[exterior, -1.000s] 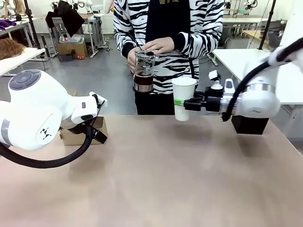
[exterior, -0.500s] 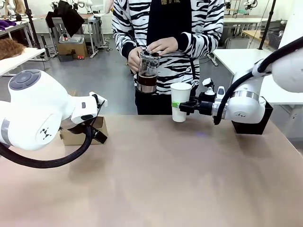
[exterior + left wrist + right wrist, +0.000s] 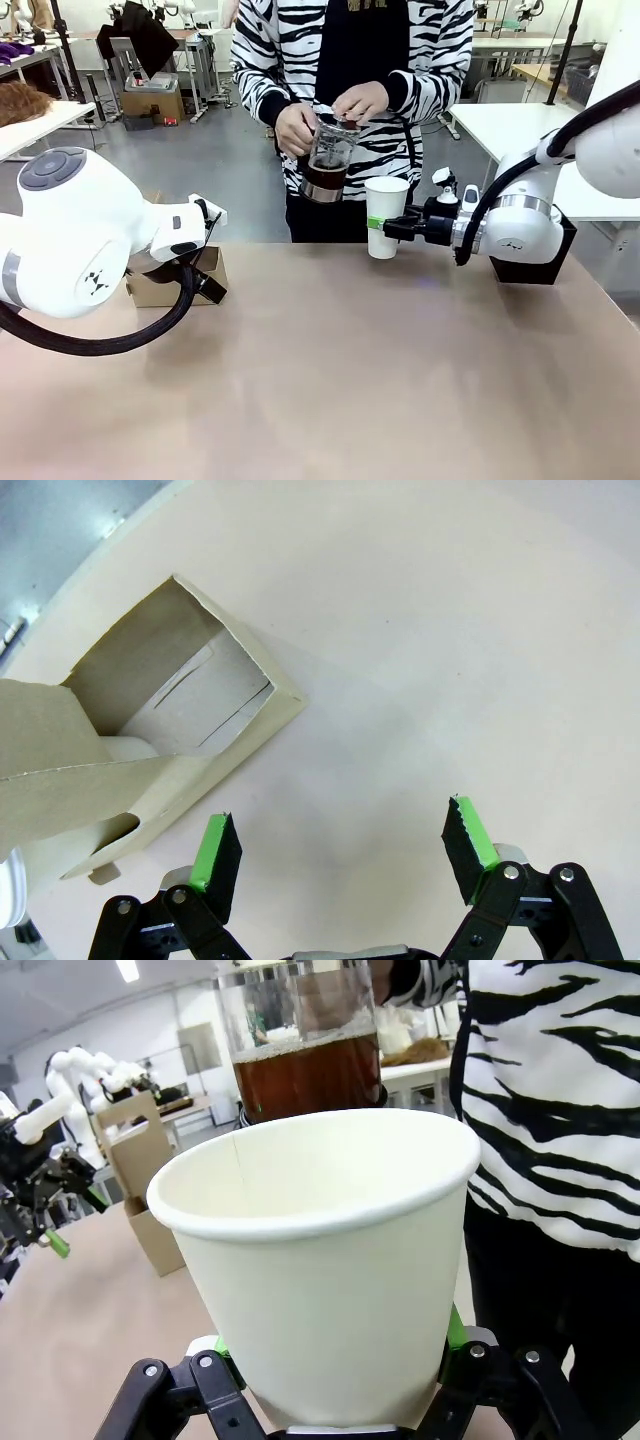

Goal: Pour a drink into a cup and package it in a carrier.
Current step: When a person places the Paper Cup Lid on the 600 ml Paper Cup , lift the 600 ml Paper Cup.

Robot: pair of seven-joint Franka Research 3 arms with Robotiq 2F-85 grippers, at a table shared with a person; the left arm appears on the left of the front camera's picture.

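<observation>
Brown cardboard is being seen at the left of the counter point(image 3: 340, 390): the carrier point(image 3: 165, 290) is sitting there, partly hidden behind the left arm point(image 3: 80, 240). Just beside it, over bare counter, the left jaws are being held spread wide, with nothing between them. Farther right, a glass jug point(image 3: 330, 158) is being tilted by the person, one hand point(image 3: 295, 128) at its side and another hand point(image 3: 362, 100) on its lid, the dark drink point(image 3: 324, 178) lying in its lower part. Just right of the jug, the white paper cup point(image 3: 386, 215) is being pinched upright by the right jaws near the counter's far edge, its inside empty.
</observation>
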